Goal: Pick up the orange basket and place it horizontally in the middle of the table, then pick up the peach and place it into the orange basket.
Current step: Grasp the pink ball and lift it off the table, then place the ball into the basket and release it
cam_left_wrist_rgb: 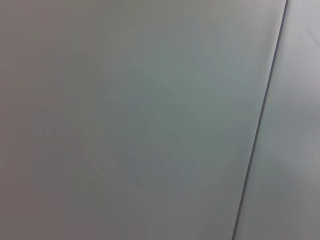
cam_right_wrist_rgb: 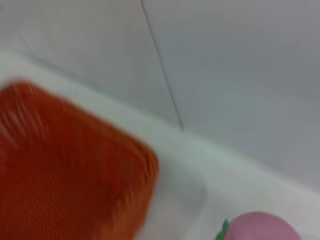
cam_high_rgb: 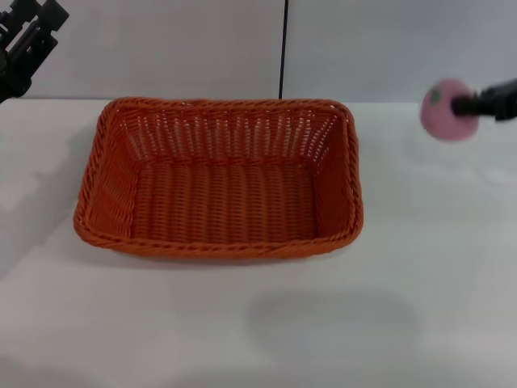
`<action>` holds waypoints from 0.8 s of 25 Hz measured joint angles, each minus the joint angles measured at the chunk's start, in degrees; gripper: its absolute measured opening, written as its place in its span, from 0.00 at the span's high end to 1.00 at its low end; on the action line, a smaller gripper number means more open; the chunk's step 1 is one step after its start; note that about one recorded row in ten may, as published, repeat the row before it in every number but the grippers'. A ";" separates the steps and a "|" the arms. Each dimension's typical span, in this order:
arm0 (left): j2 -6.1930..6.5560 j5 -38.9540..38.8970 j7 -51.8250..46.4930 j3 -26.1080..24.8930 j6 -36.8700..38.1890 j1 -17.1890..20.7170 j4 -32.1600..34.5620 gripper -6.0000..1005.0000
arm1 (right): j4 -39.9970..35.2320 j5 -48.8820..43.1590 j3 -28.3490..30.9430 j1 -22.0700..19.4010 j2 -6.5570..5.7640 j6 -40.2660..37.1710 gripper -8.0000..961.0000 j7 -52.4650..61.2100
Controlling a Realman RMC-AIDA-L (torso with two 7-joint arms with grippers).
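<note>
The orange basket (cam_high_rgb: pixel 218 179) lies lengthwise across the middle of the white table (cam_high_rgb: pixel 420 307), open side up and with nothing in it. To its right, raised off the table, the pale-pink peach (cam_high_rgb: pixel 447 109) hangs in my right gripper (cam_high_rgb: pixel 468 105), which is shut on it from the right side. In the right wrist view the peach (cam_right_wrist_rgb: pixel 257 227) shows at the picture's edge, with the basket (cam_right_wrist_rgb: pixel 65 170) blurred beyond it. My left gripper (cam_high_rgb: pixel 28 40) is lifted at the far left, away from the basket. The left wrist view holds only the wall.
A grey wall with a dark vertical seam (cam_high_rgb: pixel 283 48) stands behind the table. Bare white tabletop stretches in front of the basket and to its right, under the peach.
</note>
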 joint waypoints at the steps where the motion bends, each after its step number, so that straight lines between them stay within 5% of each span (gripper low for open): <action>1: 0.00 0.00 0.00 0.00 0.00 0.00 0.00 0.40 | -4.11 5.38 -0.15 -1.59 0.69 -0.62 0.89 -0.18; 9: 0.00 0.09 0.00 0.04 -0.03 0.22 0.00 0.40 | -3.21 23.63 -2.54 -0.99 -0.11 -4.47 0.95 -4.20; 16: 0.00 0.29 0.00 0.05 -0.10 0.15 -0.36 0.40 | 9.26 23.41 -7.97 6.94 -0.66 -4.10 0.95 -6.25; 20: 0.11 0.28 0.00 0.05 -0.16 0.35 -0.85 0.40 | 11.09 22.72 -8.17 8.06 -0.72 -4.09 0.88 -7.28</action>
